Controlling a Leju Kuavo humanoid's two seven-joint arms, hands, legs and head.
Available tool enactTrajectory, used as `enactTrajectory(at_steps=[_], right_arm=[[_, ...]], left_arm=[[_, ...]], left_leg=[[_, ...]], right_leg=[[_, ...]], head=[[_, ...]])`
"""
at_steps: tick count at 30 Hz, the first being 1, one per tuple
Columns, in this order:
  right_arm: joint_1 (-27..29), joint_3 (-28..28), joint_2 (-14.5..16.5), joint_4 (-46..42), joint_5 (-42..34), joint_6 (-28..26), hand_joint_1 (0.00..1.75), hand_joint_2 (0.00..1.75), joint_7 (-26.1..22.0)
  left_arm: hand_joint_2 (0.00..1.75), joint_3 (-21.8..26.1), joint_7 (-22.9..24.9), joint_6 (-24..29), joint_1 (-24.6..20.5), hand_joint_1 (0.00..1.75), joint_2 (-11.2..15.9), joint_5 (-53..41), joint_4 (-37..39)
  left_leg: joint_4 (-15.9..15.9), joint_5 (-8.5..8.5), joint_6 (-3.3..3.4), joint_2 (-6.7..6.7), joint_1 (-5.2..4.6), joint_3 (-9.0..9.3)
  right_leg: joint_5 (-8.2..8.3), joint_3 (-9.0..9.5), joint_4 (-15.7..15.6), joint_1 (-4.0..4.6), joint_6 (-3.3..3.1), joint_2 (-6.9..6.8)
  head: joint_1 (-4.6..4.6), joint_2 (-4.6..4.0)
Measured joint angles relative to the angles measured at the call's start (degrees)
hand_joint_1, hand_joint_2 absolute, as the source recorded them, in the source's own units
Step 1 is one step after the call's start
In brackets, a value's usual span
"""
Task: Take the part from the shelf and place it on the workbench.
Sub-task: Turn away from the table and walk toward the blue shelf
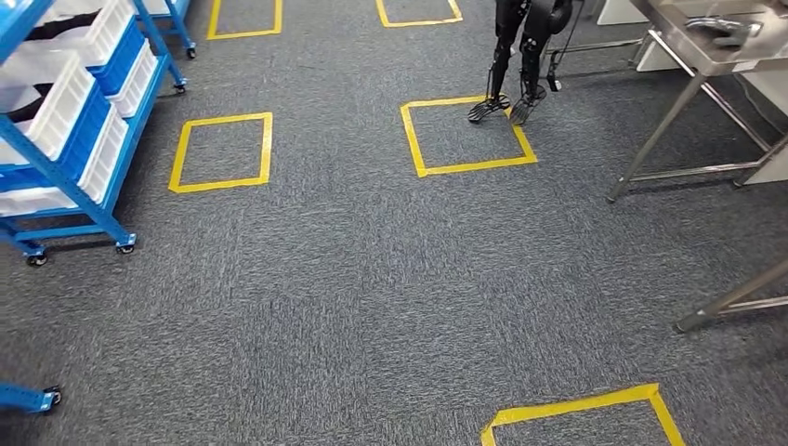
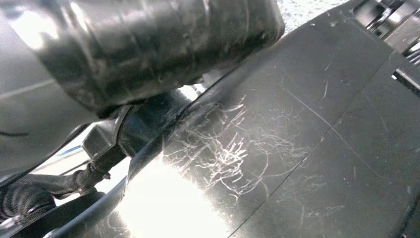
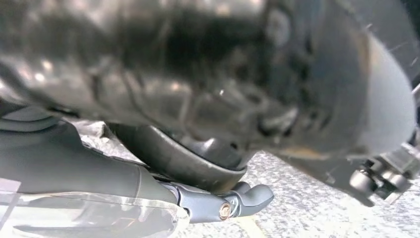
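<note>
I cannot tell my hands' state. Black parts can be seen in the blue shelf's white bins, far left; steel worktop far right.

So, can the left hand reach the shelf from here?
Probably not: the shelf stands well off to the left across open carpet; the robot would likely have to walk closer first.

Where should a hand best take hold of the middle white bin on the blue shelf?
Probably the long front rim of the bin, coming from the open-floor side. It faces the open floor, so that rim is the exposed edge.
</note>
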Motion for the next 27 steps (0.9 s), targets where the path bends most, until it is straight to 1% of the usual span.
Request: enactTrajectory(at_steps=[1, 2, 3, 4, 5, 6, 7, 8, 9, 10, 11, 12, 13, 14, 15, 16, 17, 18, 19, 20, 21, 22, 23, 24, 25, 26, 27], right_arm=[[0.02, 0.12, 0.04, -0.03, -0.5, -0.18, 0.0, 0.0, -0.1], [0.08, 0.26, 0.08, -0.05, -0.9, -0.3, 0.0, 0.0, -0.12], [0.16, 0.44, 0.1, -0.05, -1.16, -0.31, 0.0, 0.0, 0.01], [0.22, 0.64, 0.12, -0.03, -1.32, -0.19, 0.0, 0.0, 0.31], [0.25, 0.8, 0.11, 0.01, -1.35, 0.0, 0.0, 0.0, 0.74], [0.22, 0.97, 0.11, 0.04, -1.24, 0.32, 0.0, 0.0, 1.25], [0.17, 1.15, 0.1, 0.08, -1.08, 0.71, 0.0, 0.0, 1.74], [0.12, 1.34, 0.1, 0.1, -0.88, 1.13, 0.0, 0.0, 2.11], [0.08, 1.55, 0.06, 0.11, -0.61, 1.57, 0.0, 0.0, 2.44], [0.07, 1.77, -0.01, 0.13, -0.36, 1.98, 0.0, 0.0, 2.65], [0.07, 2.01, -0.1, 0.16, -0.09, 2.35, 0.0, 0.0, 2.85], [0.05, 2.24, -0.21, 0.19, 0.21, 2.72, 0.0, 0.0, 3.01], [0.01, 2.47, -0.29, 0.22, 0.52, 3.07, 0.0, 0.0, 3.12], [-0.07, 2.68, -0.35, 0.24, 0.83, 3.37, 0.0, 0.0, 3.22], [-0.16, 2.9, -0.43, 0.25, 1.18, 3.72, 0.0, 0.0, 3.24], [-0.29, 3.2, -0.49, 0.25, 1.59, 4.09, 0.0, 0.0, 3.2], [-0.46, 3.57, -0.52, 0.24, 2.12, 4.52, 0.0, 0.0, 3.12], [-0.6, 4.0, -0.55, 0.22, 2.81, 5.01, 0.0, 0.0, 2.98], [-0.79, 4.5, -0.54, 0.21, 3.79, 5.53, 0.0, 0.0, 2.7], [-0.96, 5.06, -0.55, 0.21, 4.93, 6.06, 0.0, 0.0, 2.29], [-1.12, 5.68, -0.6, 0.21, 6.03, 6.57, 0.0, 0.0, 1.76], [-1.27, 6.4, -0.68, 0.21, 7.02, 7.0, 0.0, 0.0, 1.23], [-1.36, 7.14, -0.75, 0.21, 7.66, 7.32, 0.0, 0.0, 0.81], [-1.37, 7.88, -0.84, 0.21, 8.02, 7.55, 0.0, 0.0, 0.54], [-1.33, 8.58, -0.9, 0.21, 8.19, 7.7, 0.0, 0.0, 0.35], [-1.33, 9.19, -0.92, 0.21, 8.25, 7.8, 0.0, 0.0, 0.24], [-1.36, 9.77, -0.95, 0.2, 8.26, 7.86, 0.0, 0.0, 0.12]], left_arm=[[0.0, 0.0, 0.03, 0.01, -0.02, 0.0, 0.04, -0.36, 0.01], [0.0, 0.0, 0.04, 0.08, -0.1, 0.0, 0.11, -0.62, 0.01], [0.0, 0.0, 0.03, 0.19, -0.2, 0.0, 0.18, -0.77, 0.02], [0.0, 0.0, 0.01, 0.28, -0.32, 0.0, 0.28, -0.84, 0.02], [0.0, 0.0, -0.05, 0.37, -0.41, 0.0, 0.39, -0.92, 0.02], [0.0, 0.0, -0.09, 0.45, -0.43, 0.0, 0.51, -0.97, 0.02], [0.0, 0.0, -0.11, 0.52, -0.39, 0.0, 0.63, -1.02, 0.02], [0.0, 0.0, -0.12, 0.62, -0.3, 0.0, 0.74, -1.04, 0.02], [0.0, 0.0, -0.1, 0.75, -0.17, 0.0, 0.84, -1.0, 0.02], [0.0, 0.0, -0.08, 0.88, -0.08, 0.0, 0.9, -0.9, 0.02], [0.0, 0.0, -0.07, 1.02, -0.05, 0.0, 0.95, -0.73, 0.02], [0.0, 0.0, -0.06, 1.19, -0.02, 0.0, 0.97, -0.44, 0.01], [0.0, 0.0, -0.07, 1.38, 0.01, 0.0, 0.99, -0.06, 0.01], [0.0, 0.01, -0.07, 1.68, 0.09, 0.0, 1.0, 0.37, 0.0], [0.0, 0.02, -0.06, 2.11, 0.23, 0.0, 1.03, 0.94, 0.01], [0.0, 0.06, -0.05, 2.69, 0.36, 0.0, 1.1, 1.63, 0.01], [0.0, 0.18, -0.08, 3.42, 0.46, 0.0, 1.19, 2.51, 0.02], [0.0, 0.4, -0.15, 4.24, 0.53, 0.0, 1.3, 3.67, 0.02], [0.0, 0.75, -0.24, 5.01, 0.54, 0.0, 1.44, 5.03, 0.02], [0.0, 1.25, -0.33, 5.69, 0.57, 0.0, 1.58, 6.55, 0.02], [0.0, 1.84, -0.39, 6.15, 0.63, 0.0, 1.74, 8.05, 0.02], [0.0, 2.51, -0.36, 6.41, 0.73, 0.0, 1.91, 9.35, 0.02], [0.0, 3.2, -0.3, 6.55, 0.85, 0.0, 2.08, 10.32, 0.02], [0.0, 3.82, -0.25, 6.58, 0.97, 0.0, 2.21, 10.92, 0.02], [0.0, 4.34, -0.21, 6.6, 1.06, 0.0, 2.32, 11.21, 0.02], [0.0, 4.77, -0.2, 6.61, 1.11, 0.0, 2.4, 11.33, 0.02], [0.0, 5.2, -0.19, 6.62, 1.18, 0.0, 2.46, 11.37, 0.02]], left_leg=[[1.3, -0.82, -0.25, 1.48, -0.09, -0.62], [3.89, -2.25, -0.48, 3.39, -0.18, -1.84], [7.33, -3.97, -0.73, 5.23, -0.22, -3.48], [11.21, -5.57, -0.97, 6.08, -0.16, -5.41], [14.26, -6.47, -1.18, 6.43, -0.06, -6.95], [15.45, -6.32, -1.36, 6.62, 0.07, -7.56], [14.61, -5.2, -1.51, 6.89, 0.2, -7.13], [11.63, -3.33, -1.58, 7.47, 0.34, -5.59], [7.58, -1.47, -1.62, 8.76, 0.42, -3.52], [3.87, -0.23, -1.48, 10.11, 0.26, -1.64], [1.29, 0.43, -1.19, 11.12, 0.12, -0.38], [0.02, 0.48, -0.88, 11.65, -0.05, 0.15], [-0.2, 0.33, -0.5, 11.28, -0.24, 0.12], [-0.25, 0.37, -0.16, 10.63, -0.19, 0.13], [-0.41, 0.43, 0.12, 10.0, -0.1, 0.26], [-0.59, 0.49, 0.47, 9.43, 0.01, 0.43], [-0.75, 0.59, 0.81, 8.85, 0.15, 0.63], [-0.83, 0.64, 1.08, 8.26, 0.23, 0.67], [-0.82, 0.64, 1.28, 7.58, 0.2, 0.64], [-0.78, 0.67, 1.38, 6.77, 0.16, 0.64], [-0.75, 0.66, 1.39, 5.87, 0.11, 0.69], [-0.69, 0.65, 1.38, 4.86, 0.09, 0.79], [-0.61, 0.63, 1.35, 3.83, 0.09, 0.92], [-0.49, 0.57, 1.25, 2.82, 0.12, 1.02], [-0.26, 0.5, 1.1, 1.9, 0.08, 0.93], [-0.01, 0.47, 0.9, 1.08, 0.1, 0.69], [0.16, 0.51, 0.63, 0.37, 0.18, 0.33]], right_leg=[[0.11, 0.26, -0.27, -0.06, -0.33, -0.82], [0.16, 0.44, -0.5, -0.05, -0.62, -1.74], [0.11, 0.55, -0.58, 0.05, -0.82, -2.69], [0.02, 0.58, -0.58, 0.13, -0.98, -3.69], [-0.11, 0.65, -0.57, 0.18, -1.05, -4.72], [-0.24, 0.74, -0.57, 0.19, -1.07, -5.67], [-0.4, 0.89, -0.56, 0.18, -1.04, -6.54], [-0.58, 1.12, -0.55, 0.17, -0.93, -7.28], [-0.78, 1.39, -0.55, 0.22, -0.76, -7.9], [-1.02, 1.61, -0.48, 0.36, -0.47, -8.45], [-1.22, 1.77, -0.45, 0.53, -0.18, -8.93], [-1.39, 1.9, -0.43, 0.7, 0.14, -9.43], [-1.53, 2.01, -0.44, 0.83, 0.41, -9.96], [-1.66, 2.2, -0.51, 0.85, 0.66, -10.48], [-1.96, 2.34, -0.33, 0.74, 0.97, -10.42], [-2.73, 2.1, 0.58, 0.65, 1.22, -9.45], [-4.12, 1.2, 2.75, 0.55, 1.44, -7.92], [-5.92, -0.31, 6.12, 0.47, 1.57, -6.07], [-7.82, -2.25, 10.23, 0.53, 1.58, -4.59], [-9.11, -4.02, 13.93, 0.59, 1.55, -3.82], [-9.32, -5.07, 16.03, 0.67, 1.47, -3.45], [-8.31, -5.16, 15.95, 0.72, 1.34, -3.2], [-6.29, -4.27, 13.63, 0.71, 1.19, -2.86], [-3.85, -2.76, 9.67, 0.61, 1.03, -1.87], [-2.07, -1.31, 5.85, 0.45, 0.89, -0.11], [-1.02, -0.26, 2.91, 0.25, 0.77, 1.5], [-0.72, 0.23, 1.26, 0.16, 0.65, 2.7]], head=[[-0.09, 0.0], [-0.19, 0.0], [-0.28, 0.0], [-0.33, 0.0], [-0.34, 0.0], [-0.33, 0.0], [-0.34, 0.0], [-0.34, 0.0], [-0.34, 0.0], [-0.38, 0.0], [-0.32, 0.0], [-0.26, 0.0], [-0.19, 0.0], [-0.12, 0.0], [-0.12, 0.0], [0.02, 0.0], [0.21, 0.0], [0.42, 0.0], [0.61, 0.0], [0.67, 0.0], [0.67, 0.0], [0.68, 0.0], [0.69, 0.0], [0.69, 0.0], [0.68, 0.0], [0.64, 0.0], [0.64, 0.0]])
